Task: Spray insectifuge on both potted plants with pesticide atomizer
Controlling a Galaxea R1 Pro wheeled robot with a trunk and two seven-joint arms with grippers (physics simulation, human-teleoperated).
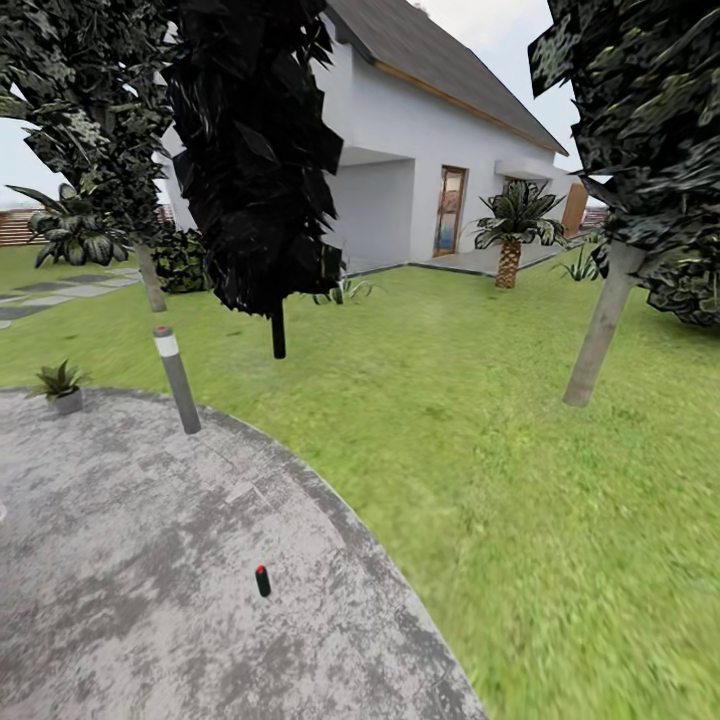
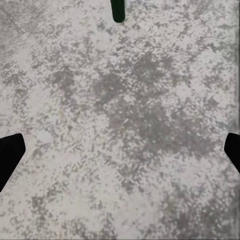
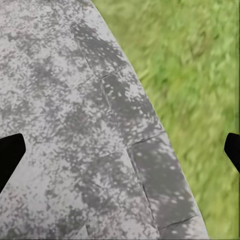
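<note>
The pesticide atomizer (image 1: 262,580) stands upright on the mottled grey patio (image 1: 120,560), a small dark bottle with a red spot on top. Its dark green body (image 2: 118,10) also reaches into the edge of the left wrist view. My left gripper (image 2: 120,155) is open above bare paving, well short of the bottle, with nothing between its fingers. My right gripper (image 3: 120,155) is open too, over the patio's edge where the paving meets the lawn (image 3: 200,75). One potted plant (image 1: 62,385), a low green rosette in a grey pot, sits at the patio's far left rim.
A grey bollard lamp (image 1: 177,380) leans at the patio's far edge. On the lawn (image 1: 480,400) stand a dark tree (image 1: 255,150) and a leaning trunk (image 1: 600,330). A white house (image 1: 430,170), a small palm (image 1: 512,235) and a brown fence (image 1: 20,228) lie behind.
</note>
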